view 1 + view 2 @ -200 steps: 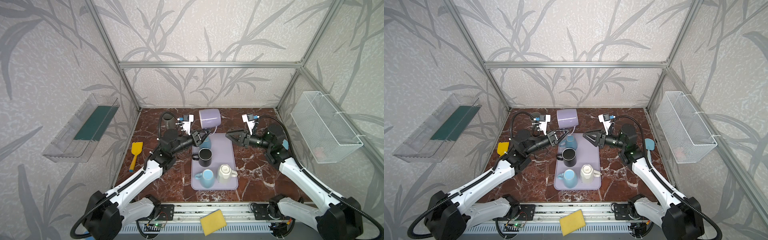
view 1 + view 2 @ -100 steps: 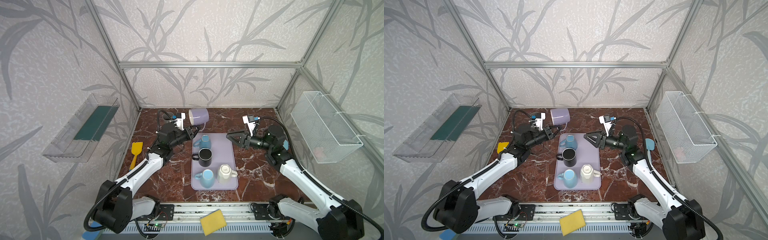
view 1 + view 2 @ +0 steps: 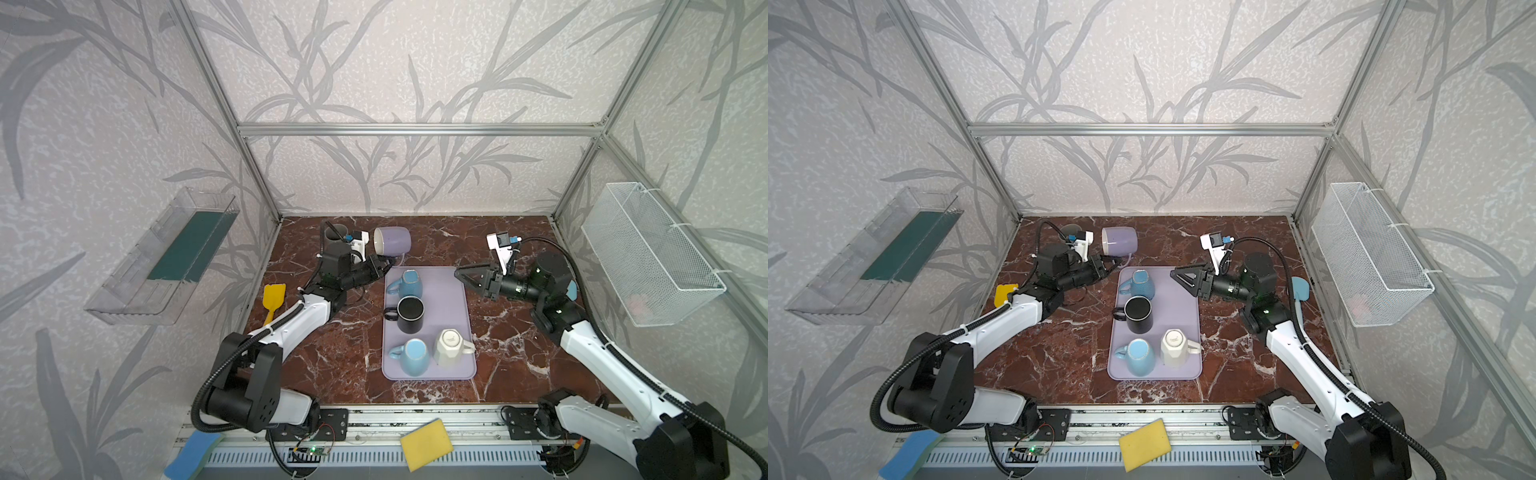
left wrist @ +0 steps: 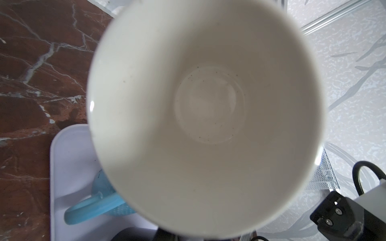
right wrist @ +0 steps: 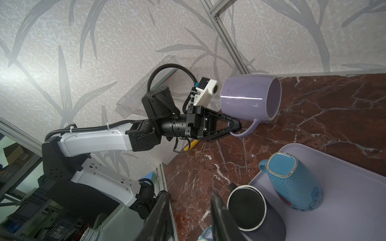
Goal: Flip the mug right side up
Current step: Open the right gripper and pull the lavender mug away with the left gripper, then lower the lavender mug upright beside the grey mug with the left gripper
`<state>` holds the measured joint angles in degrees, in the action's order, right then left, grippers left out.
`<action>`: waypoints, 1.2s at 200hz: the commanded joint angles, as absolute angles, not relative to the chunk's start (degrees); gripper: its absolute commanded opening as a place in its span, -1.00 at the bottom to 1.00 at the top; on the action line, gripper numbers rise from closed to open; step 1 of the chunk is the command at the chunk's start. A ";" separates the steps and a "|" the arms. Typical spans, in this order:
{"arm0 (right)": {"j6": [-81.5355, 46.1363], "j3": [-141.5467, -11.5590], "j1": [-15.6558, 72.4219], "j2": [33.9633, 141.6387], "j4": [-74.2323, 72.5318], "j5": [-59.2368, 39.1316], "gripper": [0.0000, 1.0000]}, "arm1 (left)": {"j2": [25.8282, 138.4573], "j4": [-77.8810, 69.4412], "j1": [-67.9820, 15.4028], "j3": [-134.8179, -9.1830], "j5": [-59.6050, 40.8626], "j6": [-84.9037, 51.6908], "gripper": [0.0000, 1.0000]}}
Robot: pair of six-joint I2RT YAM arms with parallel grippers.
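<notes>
The lilac mug [image 3: 395, 241] lay sideways, white inside, mouth facing left. The left gripper [image 5: 237, 127] pinched its handle, and the right gripper [image 3: 458, 273] stood narrowly apart, empty.

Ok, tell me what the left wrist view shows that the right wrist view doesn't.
Left wrist only: the lilac mug's white, speckled inside, seen down its mouth. Right wrist only: its lilac outside, held sideways, with the left end effector shut on its handle. Both: that mug, the blue mug on the tray, and the marble tabletop.
</notes>
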<state>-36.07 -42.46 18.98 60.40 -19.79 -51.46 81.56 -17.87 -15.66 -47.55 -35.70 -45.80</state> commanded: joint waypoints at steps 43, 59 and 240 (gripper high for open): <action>-35.51 -41.69 18.11 58.16 -19.86 -51.77 -0.33 | 86.88 -16.24 -13.33 -55.79 -36.31 -40.63 -1.00; -35.46 -41.49 18.02 57.86 -19.86 -51.88 -0.33 | 88.70 -15.07 -12.94 -57.06 -36.20 -39.98 -1.00; -34.72 -40.00 16.13 57.35 -18.98 -52.74 -0.34 | 104.34 26.11 -13.27 -84.00 -4.30 -15.29 -1.00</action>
<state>-35.27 -40.60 16.47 57.56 -18.09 -51.57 102.72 22.90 -12.93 -78.43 -10.72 -20.91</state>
